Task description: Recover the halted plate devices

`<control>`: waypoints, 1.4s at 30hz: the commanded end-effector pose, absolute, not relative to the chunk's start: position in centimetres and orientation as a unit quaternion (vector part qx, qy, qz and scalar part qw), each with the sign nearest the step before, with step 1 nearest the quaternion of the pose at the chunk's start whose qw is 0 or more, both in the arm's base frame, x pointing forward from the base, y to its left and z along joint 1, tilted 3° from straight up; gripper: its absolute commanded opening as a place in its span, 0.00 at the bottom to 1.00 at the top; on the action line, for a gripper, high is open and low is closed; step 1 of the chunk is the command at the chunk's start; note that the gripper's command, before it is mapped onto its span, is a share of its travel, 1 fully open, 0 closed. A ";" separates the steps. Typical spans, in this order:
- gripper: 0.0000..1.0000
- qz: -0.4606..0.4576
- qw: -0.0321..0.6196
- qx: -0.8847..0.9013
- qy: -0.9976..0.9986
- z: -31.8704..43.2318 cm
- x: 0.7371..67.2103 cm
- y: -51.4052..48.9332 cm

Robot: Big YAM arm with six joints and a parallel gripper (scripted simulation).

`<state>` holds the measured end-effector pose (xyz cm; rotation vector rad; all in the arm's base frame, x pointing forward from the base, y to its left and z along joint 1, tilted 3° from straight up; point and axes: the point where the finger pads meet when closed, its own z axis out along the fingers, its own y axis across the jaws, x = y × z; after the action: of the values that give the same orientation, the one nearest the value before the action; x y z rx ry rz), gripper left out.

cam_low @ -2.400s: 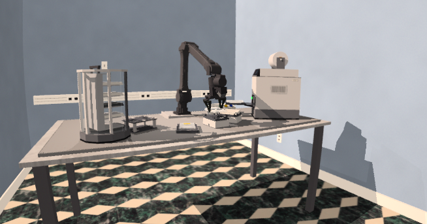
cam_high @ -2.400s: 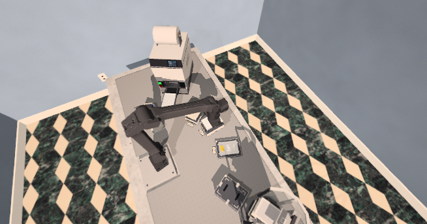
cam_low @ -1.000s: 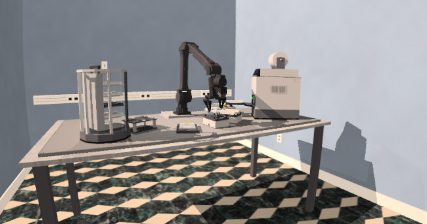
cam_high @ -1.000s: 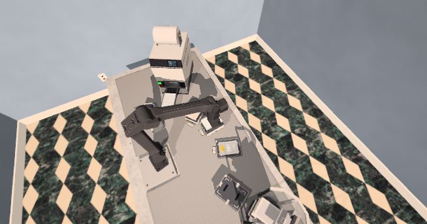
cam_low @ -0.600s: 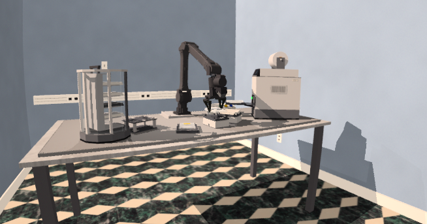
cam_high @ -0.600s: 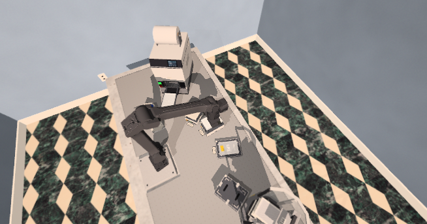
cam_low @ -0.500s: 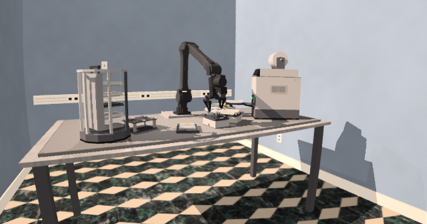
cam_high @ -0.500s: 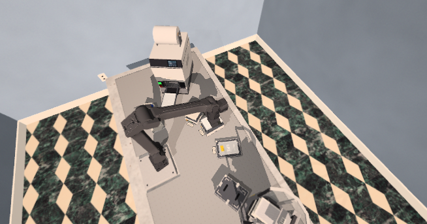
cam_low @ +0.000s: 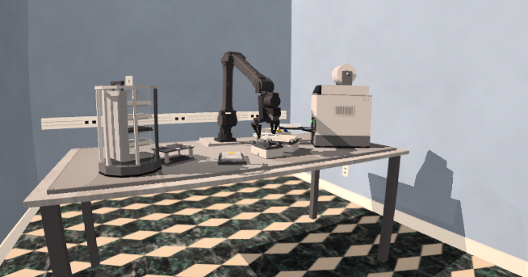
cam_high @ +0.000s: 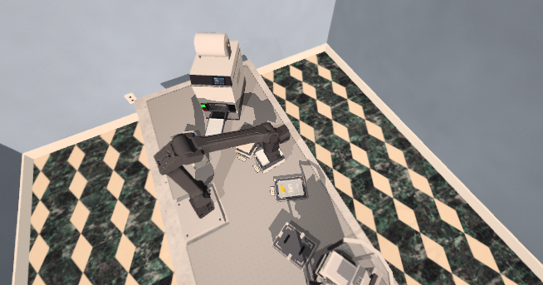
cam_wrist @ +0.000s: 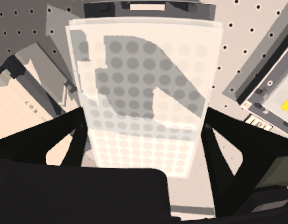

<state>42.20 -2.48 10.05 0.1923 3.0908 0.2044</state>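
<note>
My gripper (cam_low: pixel 266 134) (cam_wrist: pixel 144 112) is shut on a clear-walled 96-well plate (cam_wrist: pixel 145 70) (cam_high: pixel 262 157), one finger at each long side. The plate is held a little above the shaker (cam_low: pixel 267 153) nearer the lid park; the shaker's dark top shows below it in the exterior view. The other shaker's plate (cam_wrist: pixel 12 107) (cam_high: pixel 246 149) is beside it. Its seating cannot be told. The sealer SEAL (cam_high: pixel 213 93) (cam_low: pixel 341 119) has a pale plate (cam_high: pixel 214 125) on its extended tray. The lid park LP1 (cam_low: pixel 232 162) shows a yellow patch. The hotel H1 (cam_low: pixel 130 169) holds several plates.
The dark recovery nest N6 (cam_high: pixel 295 243) (cam_low: pixel 173 147) stands on legs in front of H1. The operator panel's blue key (cam_low: pixel 285 130) (cam_high: pixel 193 135) shows behind the shakers. The arm's upper links pass over the middle of the bench in the top view. Any liquid is hard to tell.
</note>
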 end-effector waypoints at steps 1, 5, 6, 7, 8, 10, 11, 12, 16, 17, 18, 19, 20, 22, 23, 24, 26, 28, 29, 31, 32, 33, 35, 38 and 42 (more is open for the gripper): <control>0.84 0.067 0.039 0.057 0.995 11.3 44.1 -2.0; 0.84 0.066 0.040 0.057 0.995 11.4 44.3 -2.0; 0.84 0.066 0.036 0.060 0.995 11.3 43.5 -2.4; 0.84 0.066 0.036 0.060 0.995 11.3 43.5 -2.4; 0.84 0.067 0.038 0.057 0.995 11.0 44.2 -2.0; 0.84 0.067 0.038 0.057 0.995 11.0 44.2 -2.0; 0.84 0.067 0.038 0.057 0.995 11.1 44.0 -2.0; 0.84 0.067 0.038 0.057 0.995 10.9 43.9 -1.9; 0.84 0.067 0.018 0.059 0.996 9.3 42.6 -1.9; 0.84 0.067 0.020 0.059 0.996 9.2 42.6 -1.9; 0.84 0.067 0.022 0.059 0.996 9.3 42.6 -1.9; 0.84 0.067 0.023 0.058 0.996 9.5 42.6 -1.9; 0.84 0.067 0.023 0.058 0.996 9.5 42.5 -1.9; 0.84 0.067 0.023 0.058 0.996 9.3 42.6 -1.9; 0.84 0.067 0.021 0.059 0.996 9.1 42.6 -1.9; 0.84 0.067 0.019 0.059 0.996 9.0 42.5 -1.9; 0.84 0.067 0.019 0.059 0.996 8.8 42.5 -1.9; 0.84 0.067 0.022 0.059 0.996 9.2 42.4 -1.9; 0.84 0.067 0.024 0.058 0.996 9.1 42.6 -1.9; 0.84 0.067 0.021 0.059 0.996 8.8 42.6 -1.9; 0.84 0.067 0.019 0.059 0.996 8.6 42.5 -1.8; 0.84 0.067 0.019 0.059 0.996 8.6 42.5 -1.8; 0.84 0.067 0.021 0.059 0.996 8.6 42.5 -1.8; 0.84 0.067 0.021 0.058 0.996 8.4 42.5 -1.8; 0.84 0.067 0.020 0.058 0.996 8.4 42.4 -1.8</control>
<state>42.35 -2.44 8.68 0.1902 3.0871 0.2039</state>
